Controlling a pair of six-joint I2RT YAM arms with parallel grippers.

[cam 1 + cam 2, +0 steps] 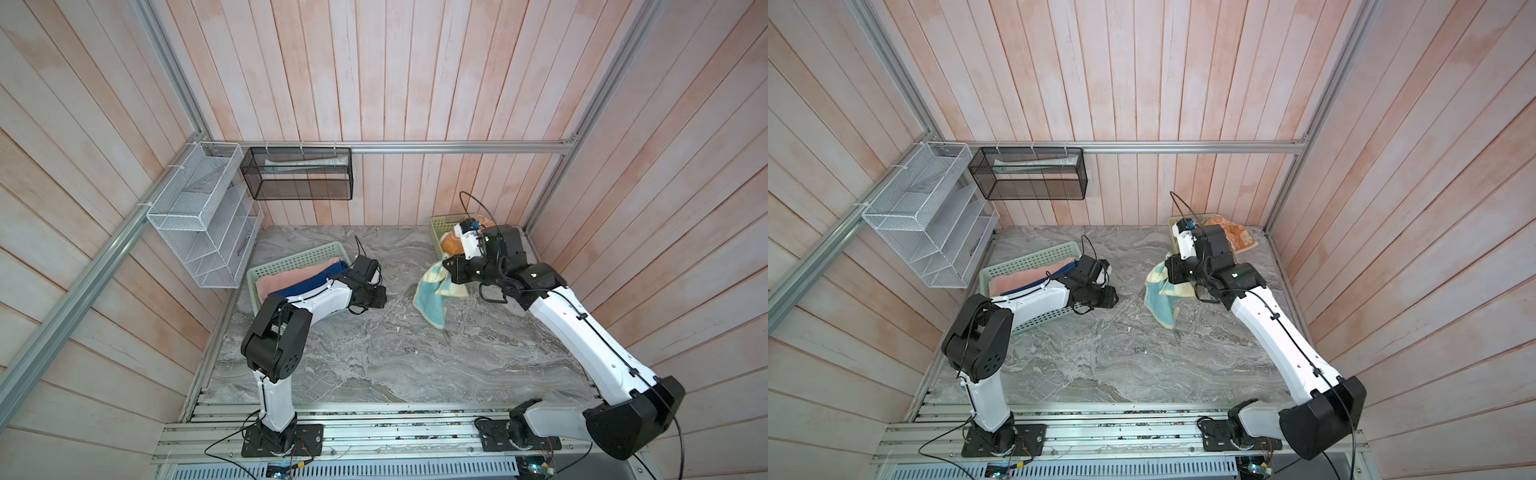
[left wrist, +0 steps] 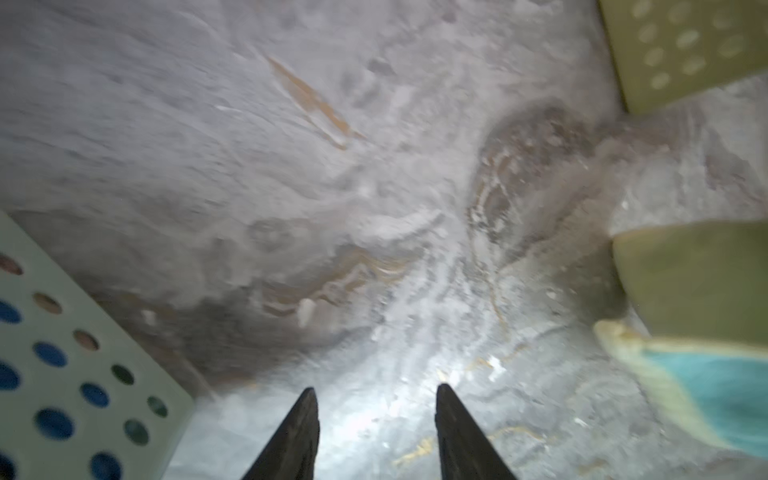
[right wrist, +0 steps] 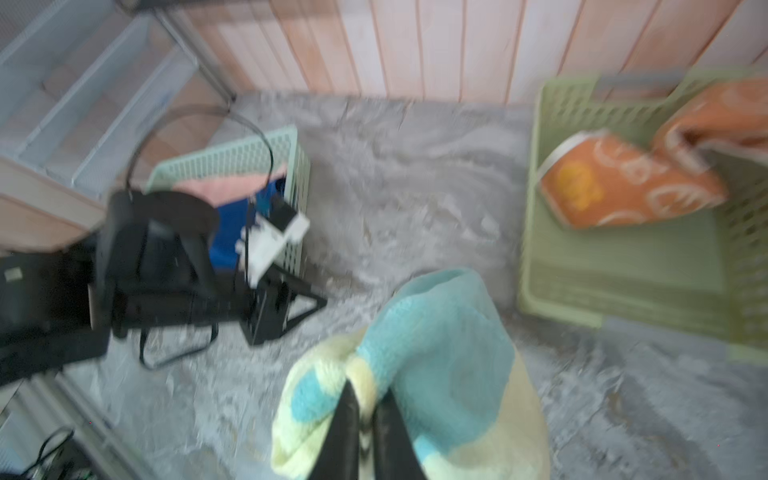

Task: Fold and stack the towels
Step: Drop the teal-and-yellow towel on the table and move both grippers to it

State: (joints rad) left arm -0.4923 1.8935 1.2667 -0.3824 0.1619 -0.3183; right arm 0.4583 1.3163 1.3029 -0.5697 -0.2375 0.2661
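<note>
The pale yellow towel with teal whale face (image 1: 432, 293) (image 1: 1163, 297) hangs crumpled from my right gripper (image 3: 368, 395), its lower end clear of the marble table. The jaws are pinched on a yellow fold of it. The orange towel (image 3: 615, 187) (image 1: 1235, 235) lies bunched in the green basket (image 3: 623, 270) at the back right. The pink towel (image 1: 291, 276) and the blue towel (image 1: 309, 284) lie folded in the mint basket (image 1: 291, 254) on the left. My left gripper (image 2: 376, 392) (image 1: 380, 297) hovers low over bare marble beside that basket, open and empty.
A white wire rack (image 1: 199, 220) and a black mesh basket (image 1: 297, 174) hang on the back left walls. Wooden walls close in three sides. Aluminium rails (image 1: 374, 432) run along the table's front edge by the arm bases.
</note>
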